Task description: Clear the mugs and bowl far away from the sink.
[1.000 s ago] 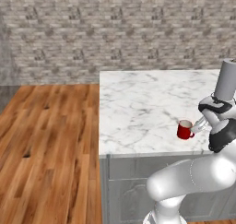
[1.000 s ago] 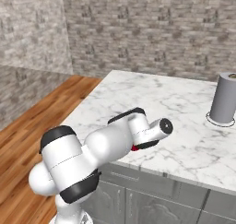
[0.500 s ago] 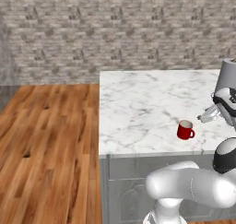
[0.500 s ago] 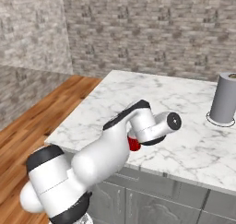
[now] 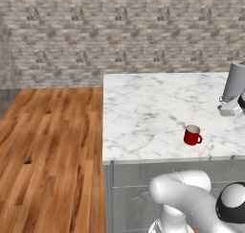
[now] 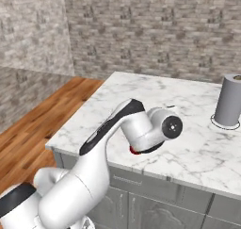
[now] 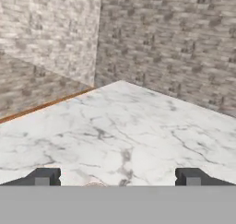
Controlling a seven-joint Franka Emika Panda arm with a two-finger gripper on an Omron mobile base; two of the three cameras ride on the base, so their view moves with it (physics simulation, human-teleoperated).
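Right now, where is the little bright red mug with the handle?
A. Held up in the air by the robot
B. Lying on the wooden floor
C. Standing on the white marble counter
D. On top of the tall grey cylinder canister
C. The little bright red mug stands upright by itself on the white marble counter, near its front edge, with nothing holding it.

I see a bright red mug (image 5: 192, 135) at lower right of the left base view, on a white counter (image 5: 143, 112) veined in grey. Plain grey canister (image 5: 234, 81) at right edge; warm brown plank floor (image 5: 48, 150); mottled grey brick wall (image 5: 119, 30).
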